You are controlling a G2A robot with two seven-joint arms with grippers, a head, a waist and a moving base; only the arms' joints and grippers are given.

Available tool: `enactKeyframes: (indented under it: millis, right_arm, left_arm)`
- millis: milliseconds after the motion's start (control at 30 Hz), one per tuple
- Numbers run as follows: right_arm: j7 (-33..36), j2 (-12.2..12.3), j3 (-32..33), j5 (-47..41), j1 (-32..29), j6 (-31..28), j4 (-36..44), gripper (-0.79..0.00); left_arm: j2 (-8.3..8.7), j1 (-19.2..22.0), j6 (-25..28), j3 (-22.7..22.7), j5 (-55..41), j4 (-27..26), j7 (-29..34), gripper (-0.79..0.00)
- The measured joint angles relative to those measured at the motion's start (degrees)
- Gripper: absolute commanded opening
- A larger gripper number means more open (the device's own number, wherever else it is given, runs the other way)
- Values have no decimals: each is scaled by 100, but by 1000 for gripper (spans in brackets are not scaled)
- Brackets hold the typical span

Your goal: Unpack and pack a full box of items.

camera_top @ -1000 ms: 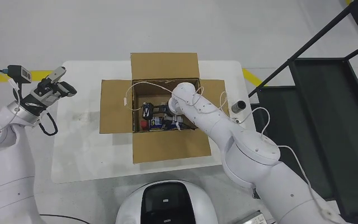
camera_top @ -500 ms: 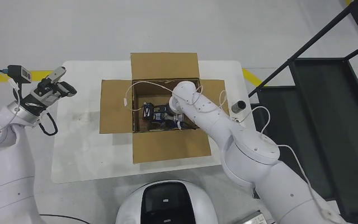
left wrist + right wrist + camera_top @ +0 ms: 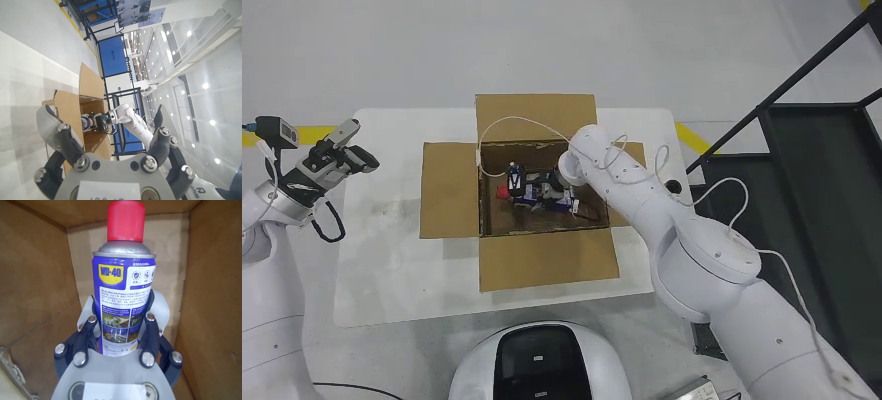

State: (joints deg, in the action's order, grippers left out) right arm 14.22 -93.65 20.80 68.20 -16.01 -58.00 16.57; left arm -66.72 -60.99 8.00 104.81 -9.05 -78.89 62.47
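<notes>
Right tool (image 3: pixel 122 298), clamped on spray can (image 3: pixel 123 272), raised slightly inside box (image 3: pixel 547 258); left tool (image 3: pixel 102 113) gaped wide, empty.

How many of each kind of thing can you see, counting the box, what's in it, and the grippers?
Cardboard box: 1
Spray can: 1
Grippers: 2, the left gripper open, the right gripper shut on the can
Total: 4

Blue spray can (image 3: pixel 121 291) w/ red cap (image 3: pixel 125 220), brown cardboard box (image 3: pixel 37 266), white table (image 3: pixel 392 260)
</notes>
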Motion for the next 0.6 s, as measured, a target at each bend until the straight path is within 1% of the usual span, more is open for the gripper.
enactKeyframes:
  millis: [133,200,300,500,600]
  right_arm:
    - [-286,241,43,-174,9,0,316,-785]
    - [-326,367,57,-295,-5,0,510,-785]
    - [-319,624,84,-558,-73,0,939,-785]
    - [189,1243,233,-1094,-278,0,1966,-785]
    - [543,1641,507,-1434,-462,0,2702,-785]
  left_arm:
    - [0,0,0,0,0,0,0,0]
    - [0,0,0,0,0,0,0,0]
    - [0,0,0,0,0,0,0,0]
    - [0,0,0,0,0,0,0,0]
    - [0,0,0,0,0,0,0,0]
